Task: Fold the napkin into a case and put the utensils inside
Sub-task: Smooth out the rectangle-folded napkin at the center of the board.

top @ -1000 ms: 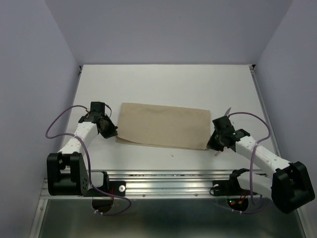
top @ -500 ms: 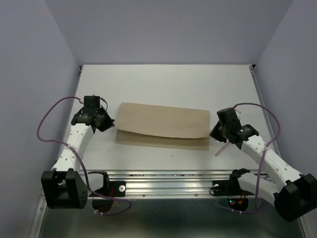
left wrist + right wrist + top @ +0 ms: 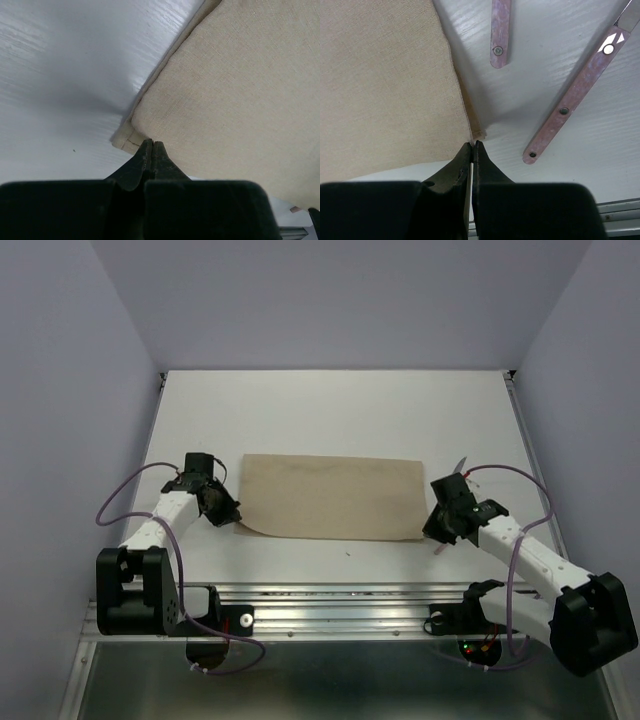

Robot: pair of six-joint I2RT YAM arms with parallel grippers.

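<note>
The napkin (image 3: 330, 497) is lying flat on the table (image 3: 330, 410). It is sitting about midway between the left and right edges, a bit closer to the near edge than the far one. It is showing two layers, because a thin strip of a lower layer is peeking out at both near corners.

The left gripper (image 3: 152, 145) is sitting at the napkin's near left corner, with its jaws pressing together on the cloth there. The right gripper (image 3: 473, 145) is doing the same at the near right corner, with its jaws squeezing together on the very tip of the cloth. I think each one is holding a corner so that both ends can move together and the fold is not going crooked. The near edge is curling up a little on the left side. So I think a fold is under way and the case is not made yet.

The utensils (image 3: 572, 97) are lying on the bare table just beside the napkin's right side, toward the right edge. I think they are waiting there, off the cloth, so the folding can come first. The right gripper is working very near them, so a wide swing could be knocking them.
</note>
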